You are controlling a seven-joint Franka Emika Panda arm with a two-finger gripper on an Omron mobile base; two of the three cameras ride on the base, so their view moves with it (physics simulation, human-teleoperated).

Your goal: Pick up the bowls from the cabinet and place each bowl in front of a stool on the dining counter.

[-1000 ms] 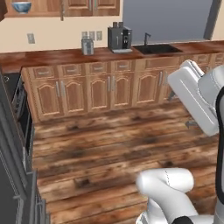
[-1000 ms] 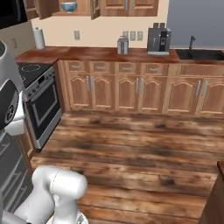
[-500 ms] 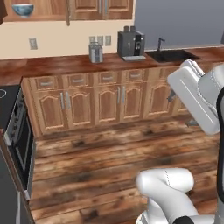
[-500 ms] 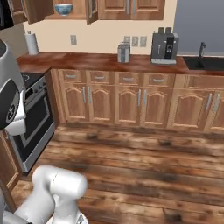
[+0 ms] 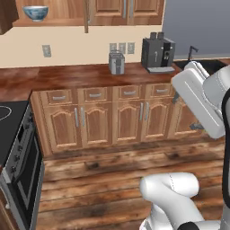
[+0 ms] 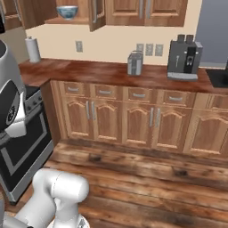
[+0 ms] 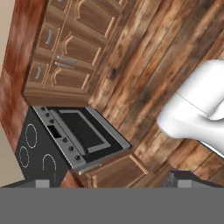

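The wall counter point(image 5: 90, 76) spanned both base views, carrying a toaster point(image 5: 116, 62) and a coffee machine point(image 5: 157, 52), with arched-panel base cabinets point(image 5: 96, 119) beneath and a plank floor point(image 6: 147, 178) in front. A stove point(image 7: 74, 135) stood at the counter's left end. Above it, the cabinet point(image 6: 49, 11) hung with its door point(image 6: 96, 14) swung open.

On the cabinet's shelf sat the white bowl point(image 5: 36, 12) with the blue pattern, upright and well apart from the arm. It appeared rigid, light and probably breakable, with a glazed wall that may slip. A pinch across the rim, one finger inside and one outside, looked the soundest hold; the belly seemed too wide and smooth.

The gripper point(image 7: 113, 181) pointed down at the floor and stove, jaws spread wide and holding nothing; only its dark tips showed.

The red bowl could not be made out; the shelf was cut off at the frame's upper edge. The bowl's base and the shelf depth behind it were hard to judge.
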